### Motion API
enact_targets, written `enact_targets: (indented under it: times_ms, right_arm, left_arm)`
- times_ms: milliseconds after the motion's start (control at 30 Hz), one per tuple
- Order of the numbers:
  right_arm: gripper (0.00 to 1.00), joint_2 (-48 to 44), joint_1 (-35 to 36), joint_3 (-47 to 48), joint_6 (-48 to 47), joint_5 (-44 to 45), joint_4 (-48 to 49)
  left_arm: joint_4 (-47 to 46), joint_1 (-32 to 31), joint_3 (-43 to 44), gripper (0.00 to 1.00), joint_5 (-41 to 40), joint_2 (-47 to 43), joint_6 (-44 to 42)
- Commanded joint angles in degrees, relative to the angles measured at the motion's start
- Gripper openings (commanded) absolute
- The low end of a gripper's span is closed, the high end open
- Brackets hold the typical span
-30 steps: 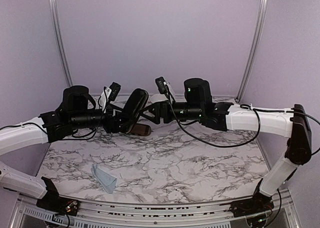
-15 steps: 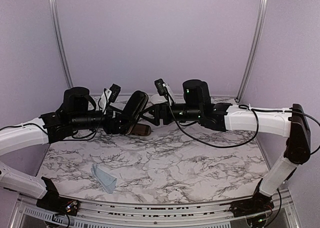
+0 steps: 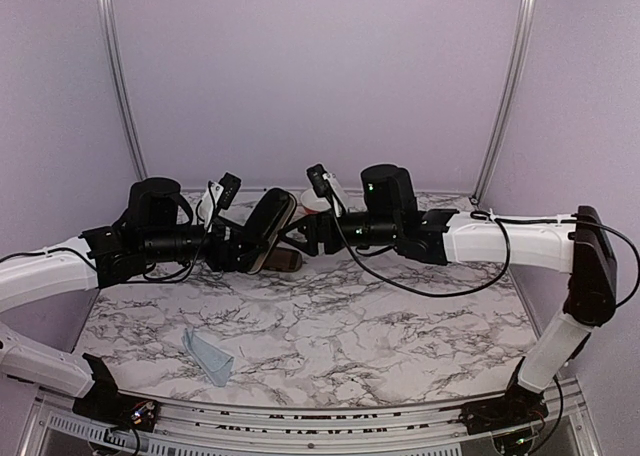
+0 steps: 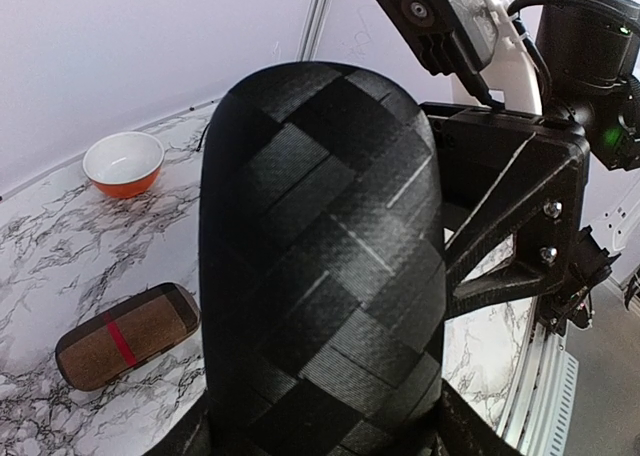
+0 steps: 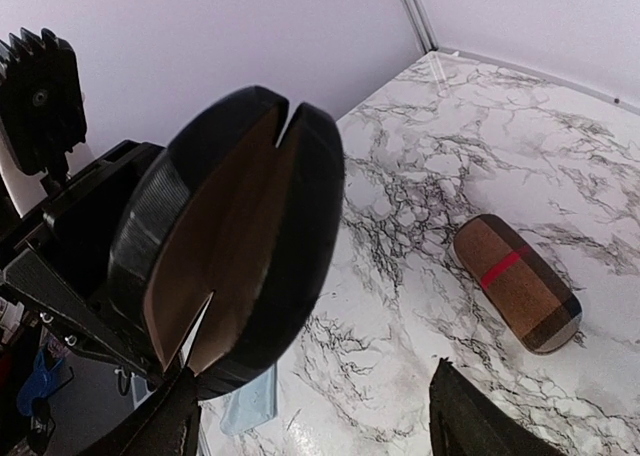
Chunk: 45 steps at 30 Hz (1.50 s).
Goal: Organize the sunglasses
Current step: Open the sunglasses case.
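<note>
black woven case [image 4: 320,226], ajar and clamped aloft by the left gripper [image 4: 320,431], looks mid-opening; the right gripper [image 5: 312,376], spread wide and empty beside it, likely must pry it wider, sunglasses unseen in any view.

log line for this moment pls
left end effector: grips black case, lifted, ajar | right end effector: open, beside it | brown case: on table | sunglasses: not visible

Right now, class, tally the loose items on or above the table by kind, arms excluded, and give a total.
Cases: 2, black case and brown case
Bowl: 1
Cloth: 1
Total: 4
</note>
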<state>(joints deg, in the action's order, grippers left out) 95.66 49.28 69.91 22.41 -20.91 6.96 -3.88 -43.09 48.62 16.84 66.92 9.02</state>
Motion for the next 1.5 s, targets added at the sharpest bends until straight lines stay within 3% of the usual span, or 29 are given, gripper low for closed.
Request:
enact_targets:
  times_ms: [0,1067,1467]
  right_arm:
    - [0.75,5.9,-5.6,-2.8,-1.1,18.8,-10.2]
    - [0.75,11.6,-5.9,-5.6,-1.5,19.8,-8.4]
    - [0.76,-0.5,-6.0,-10.5,-4.1,15.7,-6.3]
  left_arm:
    - [-13.7,-3.1,2.7,0.32,17.8,-5.4,-0.2]
    - [-17.7,-2.4,1.3,0.28,19.1,-7.1,2.4]
    - [-17.7,-2.3,0.7,0.34,15.3,-7.6,1.8]
